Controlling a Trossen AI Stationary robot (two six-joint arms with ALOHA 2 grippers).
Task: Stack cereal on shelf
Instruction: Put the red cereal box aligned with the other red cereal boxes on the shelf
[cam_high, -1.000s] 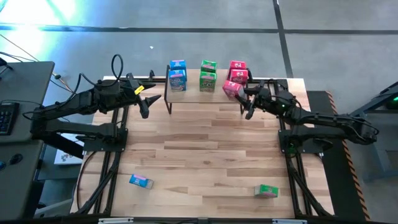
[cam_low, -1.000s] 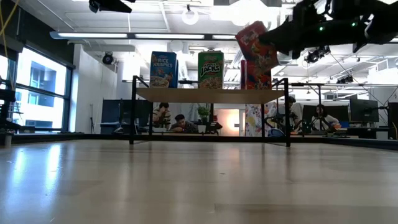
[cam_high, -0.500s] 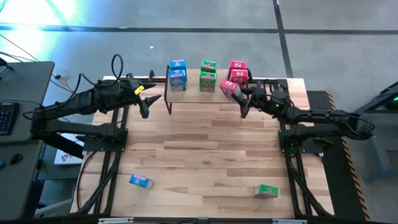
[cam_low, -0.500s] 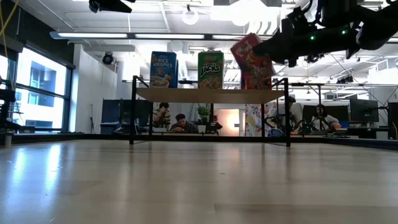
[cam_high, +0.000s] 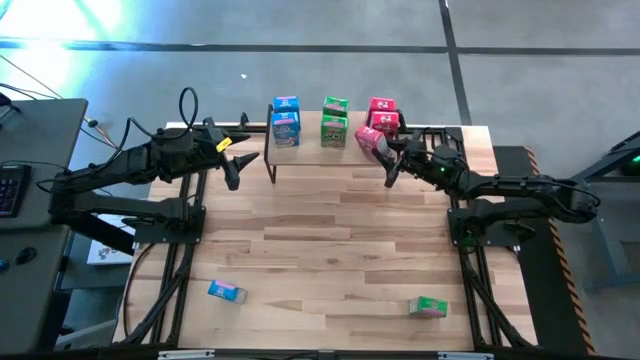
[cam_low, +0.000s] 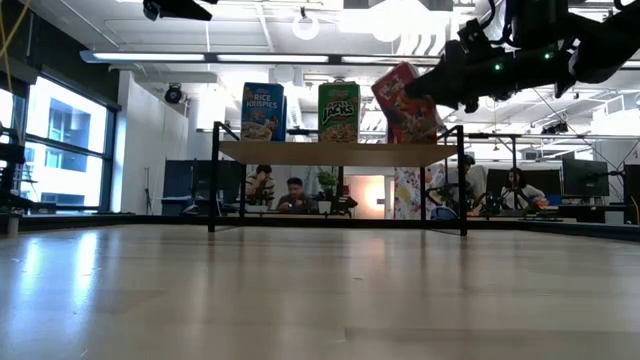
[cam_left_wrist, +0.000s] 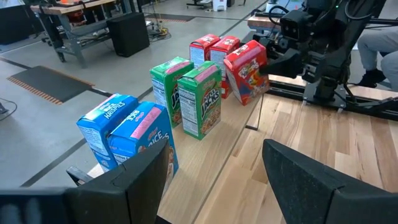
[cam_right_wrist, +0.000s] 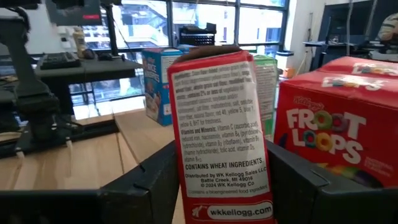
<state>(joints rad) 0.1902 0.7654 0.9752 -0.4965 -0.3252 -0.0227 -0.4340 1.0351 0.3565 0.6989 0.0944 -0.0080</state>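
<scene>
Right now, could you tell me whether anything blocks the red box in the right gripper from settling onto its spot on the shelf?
Nothing visible does. The right gripper holds the tilted Froot Loops box at the shelf front edge; two other red boxes stand behind it, and the Apple Jacks boxes stand apart beside it.

The shelf (cam_high: 330, 147) top is crowded by blue boxes (cam_high: 285, 122), green boxes (cam_high: 334, 121) and red boxes (cam_high: 382, 113), with narrow gaps between them. The right hand (cam_high: 384, 152) blocks the shelf's right end. Broad bare table (cam_high: 330, 250) is left open in front.
</scene>
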